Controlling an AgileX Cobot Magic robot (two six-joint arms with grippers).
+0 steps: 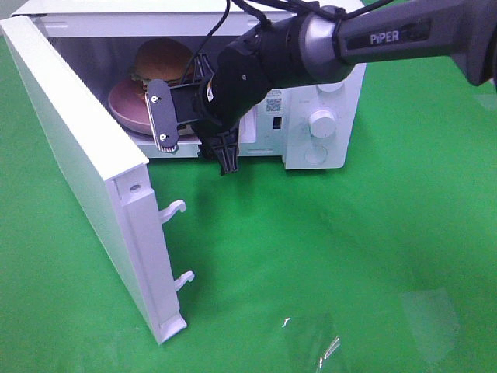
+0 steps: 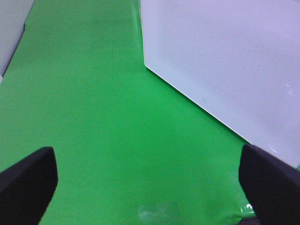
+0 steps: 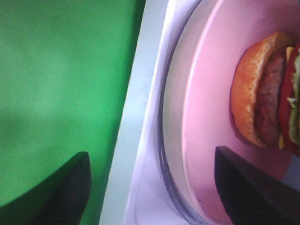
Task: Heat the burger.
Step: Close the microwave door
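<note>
Sitting in the microwave (image 1: 342, 93), the burger (image 1: 163, 58) is set, so the partly open, empty right claw (image 3: 150, 152) must back out before the door (image 1: 78, 140) shuts.

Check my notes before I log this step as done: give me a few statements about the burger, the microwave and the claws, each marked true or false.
1. The burger sits on the pink plate inside the microwave. True.
2. The microwave's door is closed. False: it stands wide open.
3. The right claw is clamped on the burger. False: its jaws are spread at the plate's edge and hold nothing.
4. The left claw is open above the green cloth. True.
</note>
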